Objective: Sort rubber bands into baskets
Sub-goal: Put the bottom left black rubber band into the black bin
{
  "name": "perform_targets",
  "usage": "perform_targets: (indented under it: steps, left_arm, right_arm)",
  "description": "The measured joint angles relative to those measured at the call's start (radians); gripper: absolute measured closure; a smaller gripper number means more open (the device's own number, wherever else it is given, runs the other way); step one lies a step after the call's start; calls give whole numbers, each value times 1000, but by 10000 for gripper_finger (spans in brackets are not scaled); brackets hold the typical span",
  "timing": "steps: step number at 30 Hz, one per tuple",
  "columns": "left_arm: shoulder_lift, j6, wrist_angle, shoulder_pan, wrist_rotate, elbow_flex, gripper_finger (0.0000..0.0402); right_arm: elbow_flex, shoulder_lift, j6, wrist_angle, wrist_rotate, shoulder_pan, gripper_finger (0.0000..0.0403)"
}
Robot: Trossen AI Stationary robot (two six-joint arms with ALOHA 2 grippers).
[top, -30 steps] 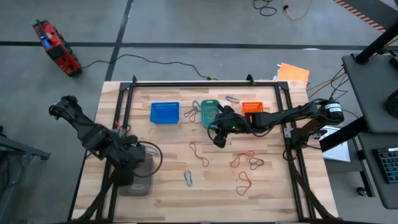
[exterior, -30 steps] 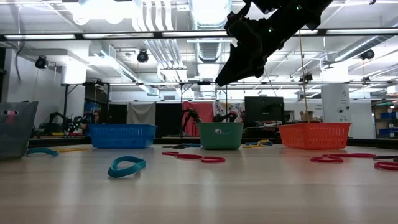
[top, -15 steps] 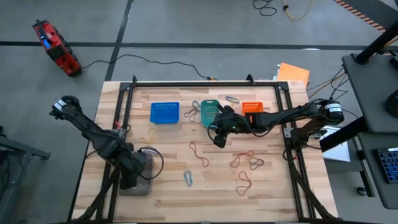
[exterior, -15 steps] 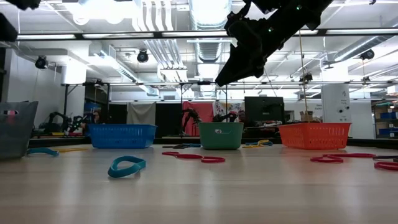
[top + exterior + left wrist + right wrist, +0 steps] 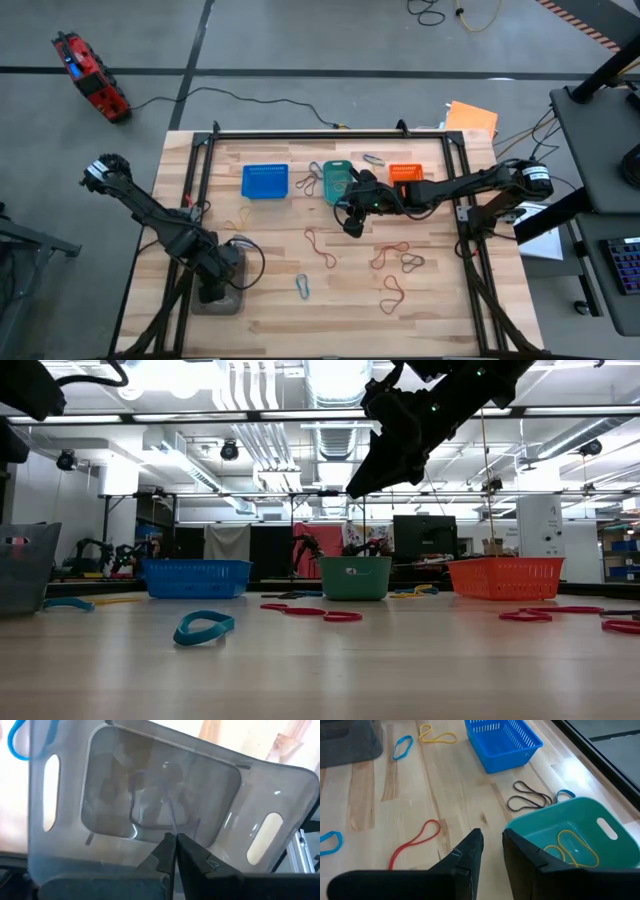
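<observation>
L tool (image 5: 171, 851) sits above the clear grey container (image 5: 222, 290) near the table's (image 5: 270, 320) front L corner, fingers pressed together on a thin dark band; wrist view looks straight down into the container, tips over its middle. One blue band (image 5: 16, 742) lies on the wood just outside the container's rim. A yellow band (image 5: 238, 213) is on the table beyond the L tool, toward the blue basket (image 5: 265, 181), which stands well apart from it at the far side.

Between the 2 tools: a blue band (image 5: 303, 287) near the front, red bands (image 5: 318, 245) mid-table. Dark bands (image 5: 530, 800) lie between the blue basket and the teal basket (image 5: 337, 180).

R tool (image 5: 490, 854) hangs above the table just in front of the teal basket's near edge, not touching the wood. Fingers nearly together w/ a narrow gap, holding nothing. Teal basket has a yellow band (image 5: 575, 847) inside. A red band (image 5: 415, 840) lies on the wood just below/beside the R tool.

Past the R tool: orange basket (image 5: 405, 174) at the far side, just beside the teal one; a blue and a yellow band (image 5: 373, 159) between them. More red and dark bands (image 5: 400, 262) lie scattered on the front R part of the table, near the R arm.
</observation>
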Motion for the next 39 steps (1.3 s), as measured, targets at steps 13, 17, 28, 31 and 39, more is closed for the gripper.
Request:
perform_targets:
  steps: [13, 17, 28, 31, 39]
  left_arm:
    - [1, -25, 48, 0, -4, -114, 402]
    - [1, -38, 49, 0, -26, -129, 402]
    - [1, -56, 55, 0, -53, -133, 402]
    - [1, -56, 55, 0, -53, -133, 402]
    - [1, -71, 55, 0, -55, -133, 402]
  right_arm:
    - [0, 0, 7, 0, 0, 0, 334]
    - [0, 0, 7, 0, 0, 0, 334]
    - [0, 0, 8, 0, 0, 0, 334]
    - [0, 0, 8, 0, 0, 0, 334]
    - [0, 0, 8, 0, 0, 0, 324]
